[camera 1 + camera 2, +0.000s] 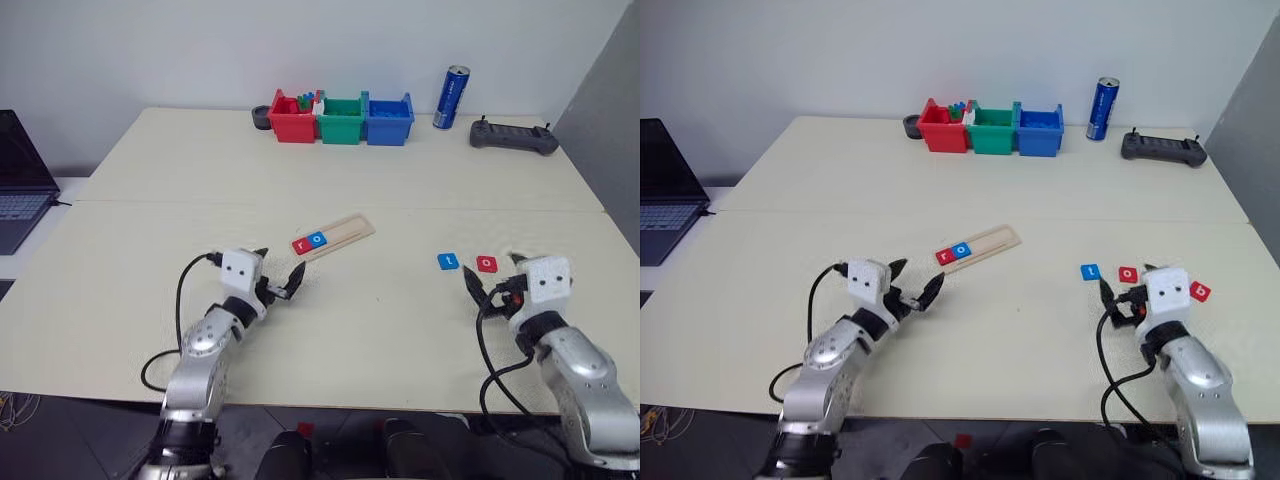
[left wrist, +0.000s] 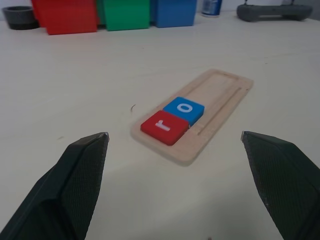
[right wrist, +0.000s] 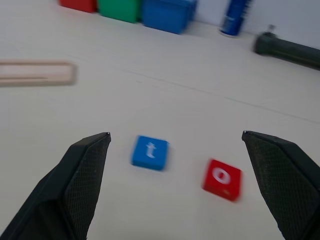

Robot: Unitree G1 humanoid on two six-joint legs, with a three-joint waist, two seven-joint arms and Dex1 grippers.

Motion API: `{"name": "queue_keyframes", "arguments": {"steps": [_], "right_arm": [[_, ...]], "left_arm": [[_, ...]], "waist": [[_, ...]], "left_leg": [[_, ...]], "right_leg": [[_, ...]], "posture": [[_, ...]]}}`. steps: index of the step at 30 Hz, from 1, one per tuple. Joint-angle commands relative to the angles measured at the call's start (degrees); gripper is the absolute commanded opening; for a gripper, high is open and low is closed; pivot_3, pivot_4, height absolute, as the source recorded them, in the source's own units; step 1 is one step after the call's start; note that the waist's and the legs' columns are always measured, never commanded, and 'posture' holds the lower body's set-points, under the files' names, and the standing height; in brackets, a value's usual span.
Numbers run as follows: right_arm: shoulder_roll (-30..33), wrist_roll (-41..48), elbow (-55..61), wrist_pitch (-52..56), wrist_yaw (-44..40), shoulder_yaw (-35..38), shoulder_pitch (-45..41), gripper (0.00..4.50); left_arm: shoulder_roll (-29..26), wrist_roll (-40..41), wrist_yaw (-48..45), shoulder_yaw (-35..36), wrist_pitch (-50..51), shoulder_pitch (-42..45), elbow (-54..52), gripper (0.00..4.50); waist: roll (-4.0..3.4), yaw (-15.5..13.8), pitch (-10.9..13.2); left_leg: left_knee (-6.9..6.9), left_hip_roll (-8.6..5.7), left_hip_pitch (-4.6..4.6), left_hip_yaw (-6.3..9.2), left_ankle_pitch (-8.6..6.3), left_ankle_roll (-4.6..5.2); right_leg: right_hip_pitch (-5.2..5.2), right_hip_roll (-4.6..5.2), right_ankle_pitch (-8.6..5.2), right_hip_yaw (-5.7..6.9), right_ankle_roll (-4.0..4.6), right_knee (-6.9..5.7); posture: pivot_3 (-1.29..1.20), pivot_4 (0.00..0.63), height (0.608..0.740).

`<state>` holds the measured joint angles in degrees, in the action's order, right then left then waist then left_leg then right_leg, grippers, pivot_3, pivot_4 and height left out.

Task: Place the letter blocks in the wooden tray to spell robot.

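the wooden tray (image 1: 335, 236) lies slantwise near the middle of the table (image 1: 150, 200), with a red "r" block (image 2: 164, 127) and a blue "o" block (image 2: 183, 110) already seated touching each other at its near end; the rest of the groove is bare. well apart to the right, a blue "t" block (image 3: 150, 152) and a red "o" block (image 3: 222, 179) lie loose on the table, near each other but not touching. a red "b" block (image 1: 1200, 292) sits just beside the right wrist housing.

the left gripper (image 1: 278, 281) hovers near the tray's filled end with its fingers spread wide and nothing between them. the right gripper (image 3: 175, 185) points at the two loose blocks, its fingers likewise wide apart and empty.

risks, as i judge them: "b" comes next, yet the right gripper faces "t" and "o", so the wrong block could be picked. the arm could also sweep the "b" off the table edge, since it lies so close to the wrist. the left gripper, close to the tray, could nudge it and shift the seated pair.

the right eye view shows the "b" block, which the right wrist view leaves out. the left wrist view makes the seated letters and the groove legible.
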<state>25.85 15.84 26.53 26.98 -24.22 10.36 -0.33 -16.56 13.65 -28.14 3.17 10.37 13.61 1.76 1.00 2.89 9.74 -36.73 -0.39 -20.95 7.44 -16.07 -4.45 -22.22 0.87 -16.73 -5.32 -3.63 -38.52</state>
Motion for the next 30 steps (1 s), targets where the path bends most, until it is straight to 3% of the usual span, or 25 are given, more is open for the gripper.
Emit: {"name": "queue_keyframes", "arguments": {"steps": [1,6,15,30], "right_arm": [[2.5,6.4,0.2,3.0,-7.3,-1.0,-3.3,4.49],[5.7,9.2,-1.5,5.4,-12.7,-3.6,-8.0,4.49],[5.6,8.9,-4.0,5.1,-12.8,-5.6,-12.4,4.49],[5.2,8.9,-3.5,5.8,-11.5,-5.7,-13.5,4.49]], "left_arm": [[-1.5,1.0,-4.3,0.8,-3.5,4.7,5.6,4.5],[-4.5,0.4,-13.0,-1.0,-6.3,12.5,16.2,4.5],[-7.6,-2.3,-24.0,-3.0,-13.7,22.4,33.4,4.5],[-7.0,-7.9,-28.2,-3.9,-24.5,31.8,53.4,4.5]], "waist": [[0.06,0.0,0.0],[0.2,-0.1,0.2],[0.38,0.0,0.4],[0.47,-0.1,0.4]], "left_leg": [[0.0,0.0,0.0,0.02,0.0,0.0],[0.01,-0.02,-0.06,0.11,-0.01,0.0],[0.02,-0.03,-0.15,0.21,-0.01,0.01],[0.0,-0.07,-0.23,0.32,-0.02,0.02]], "right_leg": [[0.0,0.0,0.01,0.02,0.01,0.0],[-0.01,0.02,0.07,0.14,0.12,0.0],[-0.07,0.07,0.18,0.26,0.3,0.0],[-0.1,0.11,0.18,0.39,0.3,-0.02]], "posture": [[0.0,0.15,0.74],[0.0,0.15,0.74],[0.0,0.15,0.74],[0.0,0.15,0.74]]}}
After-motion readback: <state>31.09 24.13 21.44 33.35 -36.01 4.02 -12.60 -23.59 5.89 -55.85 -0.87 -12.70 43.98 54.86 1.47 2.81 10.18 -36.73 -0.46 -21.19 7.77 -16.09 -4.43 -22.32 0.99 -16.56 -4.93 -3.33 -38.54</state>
